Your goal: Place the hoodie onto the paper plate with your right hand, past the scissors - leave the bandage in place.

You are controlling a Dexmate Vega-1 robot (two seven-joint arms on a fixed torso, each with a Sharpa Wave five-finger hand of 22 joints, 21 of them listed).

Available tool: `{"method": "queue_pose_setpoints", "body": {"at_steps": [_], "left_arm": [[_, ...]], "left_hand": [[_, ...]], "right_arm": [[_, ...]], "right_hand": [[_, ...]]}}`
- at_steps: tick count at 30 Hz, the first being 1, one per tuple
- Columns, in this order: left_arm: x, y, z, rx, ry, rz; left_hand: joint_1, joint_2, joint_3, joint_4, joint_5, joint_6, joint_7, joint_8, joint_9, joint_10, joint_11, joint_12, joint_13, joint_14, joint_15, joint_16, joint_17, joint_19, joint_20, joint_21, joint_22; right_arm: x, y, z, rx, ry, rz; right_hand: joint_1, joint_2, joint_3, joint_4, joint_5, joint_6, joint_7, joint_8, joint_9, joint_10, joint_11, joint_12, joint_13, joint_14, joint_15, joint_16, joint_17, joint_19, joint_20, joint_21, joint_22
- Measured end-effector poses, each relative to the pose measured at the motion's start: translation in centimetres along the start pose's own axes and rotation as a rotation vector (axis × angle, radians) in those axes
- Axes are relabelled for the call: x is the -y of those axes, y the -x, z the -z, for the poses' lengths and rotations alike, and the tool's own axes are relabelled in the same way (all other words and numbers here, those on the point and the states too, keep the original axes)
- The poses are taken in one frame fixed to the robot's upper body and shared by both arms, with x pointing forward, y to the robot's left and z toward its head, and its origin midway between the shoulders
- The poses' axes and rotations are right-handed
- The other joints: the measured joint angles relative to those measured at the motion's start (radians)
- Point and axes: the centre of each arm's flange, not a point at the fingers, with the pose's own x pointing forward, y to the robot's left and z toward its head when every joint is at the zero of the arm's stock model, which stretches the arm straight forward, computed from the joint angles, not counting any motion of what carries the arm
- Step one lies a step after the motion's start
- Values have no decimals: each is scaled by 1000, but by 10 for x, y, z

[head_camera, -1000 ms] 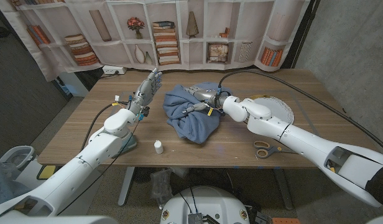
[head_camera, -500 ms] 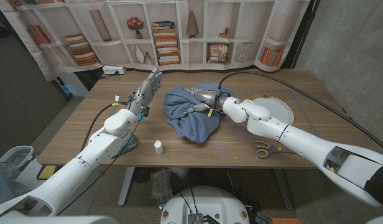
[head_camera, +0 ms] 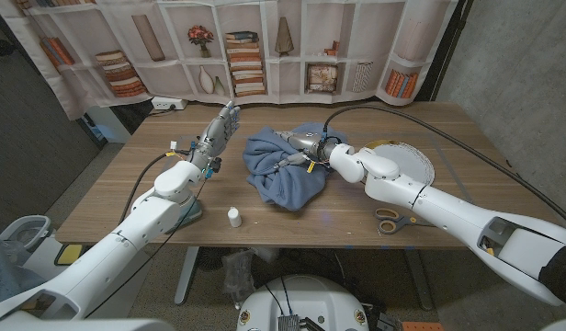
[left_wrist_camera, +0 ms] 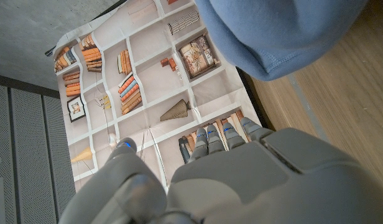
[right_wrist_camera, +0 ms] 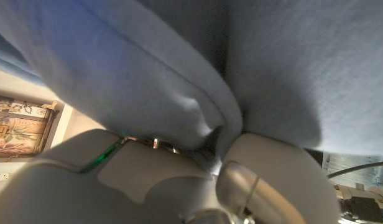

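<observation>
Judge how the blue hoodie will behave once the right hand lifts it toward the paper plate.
The hoodie lies in a crumpled, folded heap, so it is probably floppy and will sag and trail. Fabric bunches around the right hand, which is only starting to close. Hanging folds might drag near the scissors.

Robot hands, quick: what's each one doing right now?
Left robot hand: open, fingers raised, holding nothing.
Right robot hand: starting to close on the blue hoodie, fabric bunched in its fingers.

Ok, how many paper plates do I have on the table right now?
1. The paper plate lies right of the hoodie, behind the right arm; that arm covers part of it, so another beneath can't be ruled out.
</observation>
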Motion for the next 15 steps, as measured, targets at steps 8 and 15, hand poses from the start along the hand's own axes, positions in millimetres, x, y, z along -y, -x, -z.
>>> {"method": "queue_pose_setpoints", "body": {"at_steps": [8,15], "left_arm": [[2,0,0,-1,0,2],[3,-1,-1,-2,0,3]], "left_hand": [[0,0,0,0,0,0,0,0,0,0,0,0,0,0,0,0,0,0,0,0,0],[0,0,0,0,0,0,0,0,0,0,0,0,0,0,0,0,0,0,0,0,0]], "right_arm": [[-3,1,-2,20,-3,30],[-4,3,0,48,-8,72]], "right_hand": [[67,15,7,-7,8,99,-41,22,0,120,-24,33,-3,91,-48,0,0,32,3,15,1],[169,40,31,-16,8,178,-73,39,0,194,-73,52,-3,179,-85,8,0,68,-25,35,2]]}}
